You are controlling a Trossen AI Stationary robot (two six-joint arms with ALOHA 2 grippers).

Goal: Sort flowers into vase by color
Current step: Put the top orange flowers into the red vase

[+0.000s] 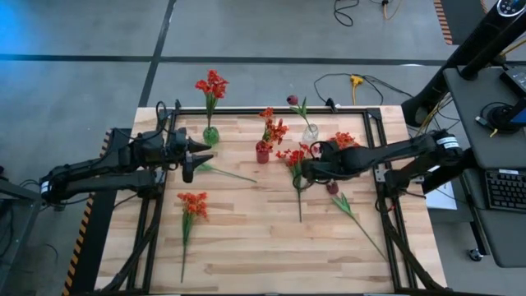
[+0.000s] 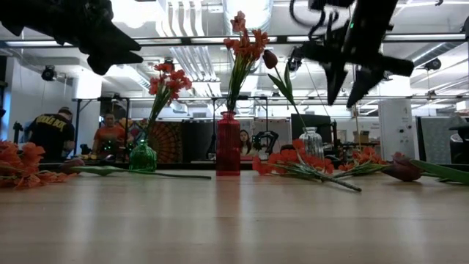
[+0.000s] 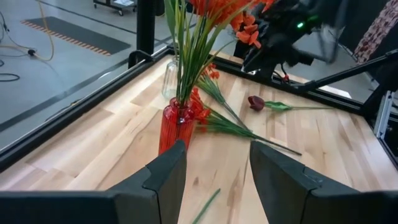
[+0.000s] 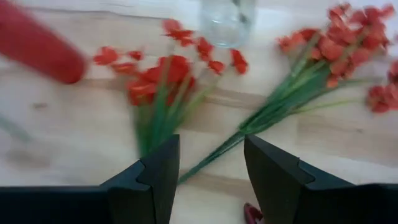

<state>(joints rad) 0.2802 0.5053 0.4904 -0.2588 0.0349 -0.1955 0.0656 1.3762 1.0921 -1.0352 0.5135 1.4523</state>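
Right gripper (image 1: 306, 171) poised with fingers parted, empty, well to the right of the tall ribbed red glass vase (image 1: 262, 152). Best lowered squarely over the thin green stalk of the orange-red artificial flower (image 1: 294, 160) lying there, pinching mid-stalk. Left gripper (image 1: 189, 156) parted, empty, well apart from that vase.

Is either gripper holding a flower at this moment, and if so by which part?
Nothing is held. The left gripper and right gripper both stand open and empty above the table.
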